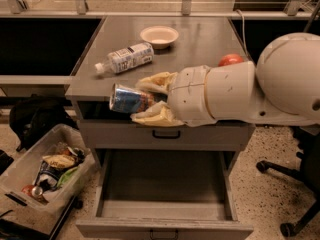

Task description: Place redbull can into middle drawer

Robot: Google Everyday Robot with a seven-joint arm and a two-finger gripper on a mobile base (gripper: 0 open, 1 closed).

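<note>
My gripper (145, 100) is shut on the redbull can (128, 99), a blue-and-silver can held on its side with its shiny end facing left. It hangs in front of the cabinet's front edge, above the open drawer. One yellowish finger (156, 81) lies over the can and the other under it. The middle drawer (165, 204) is pulled out below, a wide grey tray with nothing in it and a small dark handle on its front. My white arm (250, 91) comes in from the right.
On the cabinet top (200, 41) lie a white-labelled clear bottle (126, 58), a small white bowl (159, 36) and a red fruit (230, 60). The shut upper drawer's handle (166, 134) is just under the can. A plastic bin of trash (47, 171) stands on the floor at left, an office chair base (290, 184) at right.
</note>
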